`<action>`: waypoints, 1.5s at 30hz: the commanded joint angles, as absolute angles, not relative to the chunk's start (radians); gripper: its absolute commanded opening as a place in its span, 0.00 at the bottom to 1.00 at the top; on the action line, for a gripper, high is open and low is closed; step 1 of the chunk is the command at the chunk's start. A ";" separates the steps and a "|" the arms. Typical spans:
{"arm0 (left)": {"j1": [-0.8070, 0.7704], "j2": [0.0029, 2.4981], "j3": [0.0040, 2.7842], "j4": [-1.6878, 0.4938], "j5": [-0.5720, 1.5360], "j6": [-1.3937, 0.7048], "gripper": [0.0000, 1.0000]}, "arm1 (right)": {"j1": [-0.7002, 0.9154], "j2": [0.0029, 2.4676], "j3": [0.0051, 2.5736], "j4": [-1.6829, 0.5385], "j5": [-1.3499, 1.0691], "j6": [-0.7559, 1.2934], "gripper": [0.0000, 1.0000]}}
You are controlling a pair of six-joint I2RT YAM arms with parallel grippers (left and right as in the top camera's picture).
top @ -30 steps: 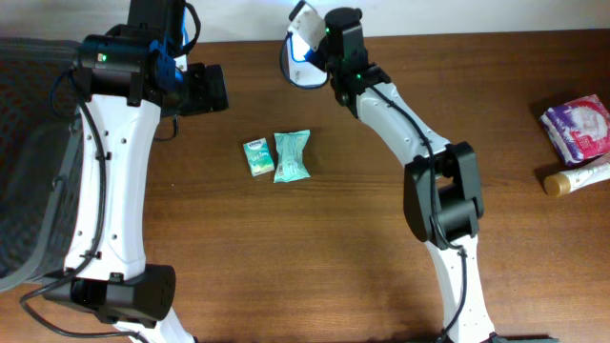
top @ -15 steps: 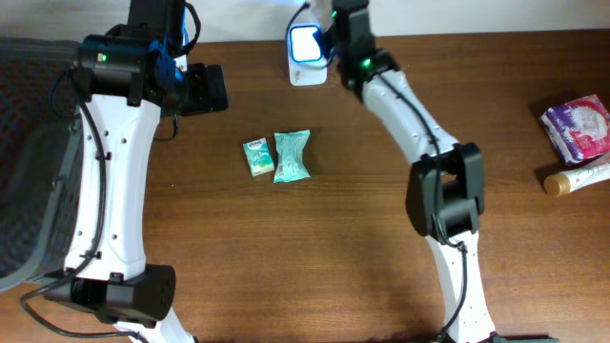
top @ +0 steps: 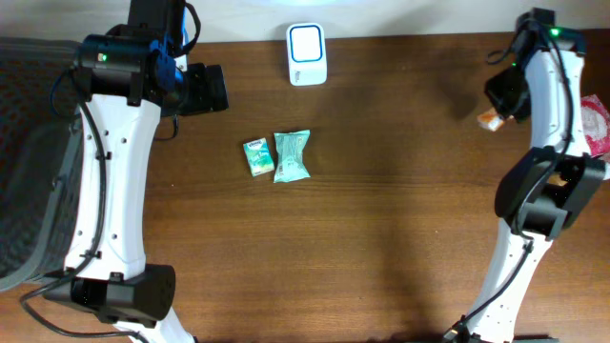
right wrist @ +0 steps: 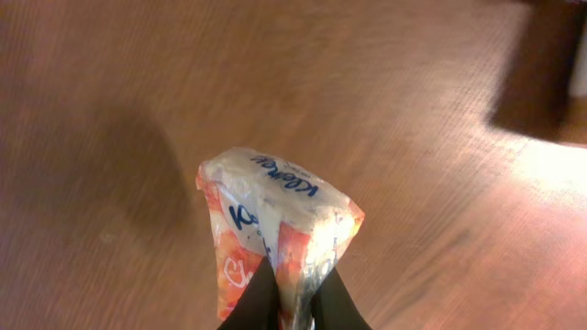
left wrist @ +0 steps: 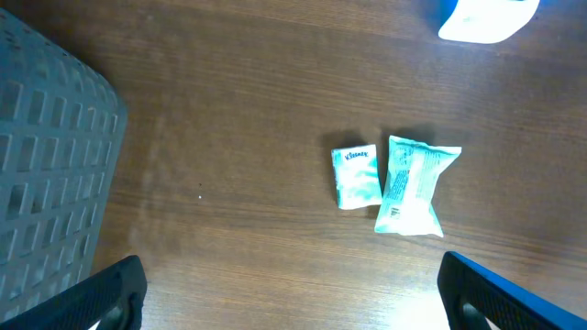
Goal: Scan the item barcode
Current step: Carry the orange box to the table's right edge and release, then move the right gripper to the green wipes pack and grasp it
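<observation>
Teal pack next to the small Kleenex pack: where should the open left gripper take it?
Probably from straight above, pinching across the crimped end lower in the overhead view. The teal pack lies flat, and the Kleenex pack crowds one long side; that end juts slightly past it, leaving finger room.

Midway along the far edge of the brown wooden table (top: pixel 381 238) stands a white rectangular plastic scanner (top: pixel 307 55). Nearer the table's middle, a small green-and-white tissue pack (top: pixel 257 157) lies just left of a teal crinkled plastic pouch (top: pixel 292 156), side by side. A grey mesh basket (top: pixel 29 162) occupies the left edge. Over the right end, the right gripper (right wrist: pixel 292 301) pinches an orange-and-white tissue packet (right wrist: pixel 275 220); a purple-and-white soft pack (top: pixel 600 129) lies at the right edge, partly behind the arm.
</observation>
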State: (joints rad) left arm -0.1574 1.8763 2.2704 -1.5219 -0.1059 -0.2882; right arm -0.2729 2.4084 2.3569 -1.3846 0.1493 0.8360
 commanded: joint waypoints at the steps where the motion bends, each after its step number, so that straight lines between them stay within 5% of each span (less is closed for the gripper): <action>1: -0.154 1.870 2.278 -1.520 -0.113 -0.291 0.99 | -0.332 2.366 2.366 -1.419 0.243 0.899 0.05; 17: -0.154 1.870 2.278 -1.520 -0.113 -0.291 0.99 | -0.448 2.397 2.366 -1.425 0.360 0.899 0.10; 20: -0.154 1.870 2.278 -1.520 -0.113 -0.291 0.99 | -0.447 2.397 2.366 -1.417 0.359 0.899 0.28; 23: -0.154 1.870 2.278 -1.520 -0.113 -0.291 0.99 | -0.447 2.397 2.366 -1.418 0.360 0.899 0.62; 27: -0.154 1.870 2.278 -1.520 -0.113 -0.291 0.99 | -0.431 2.397 2.366 -1.411 0.266 0.863 0.60; 32: -0.153 1.870 2.278 -1.520 -0.113 -0.291 0.99 | -0.325 2.397 2.366 -1.322 -0.103 0.518 0.56; 36: -0.153 1.870 2.278 -1.520 -0.113 -0.291 0.99 | -0.190 2.397 2.366 -1.321 -0.212 0.350 0.63; 42: -0.154 1.870 2.278 -1.520 -0.113 -0.291 0.99 | 0.084 2.398 2.366 -1.311 -0.218 0.285 0.93; 45: -0.154 1.870 2.278 -1.520 -0.113 -0.291 0.99 | 0.218 2.399 2.366 -1.281 -0.219 0.284 0.99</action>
State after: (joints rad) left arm -0.1574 1.8763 2.2704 -1.5219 -0.1059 -0.2882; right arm 0.1398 2.4077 2.3569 -1.2968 -0.2062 0.3016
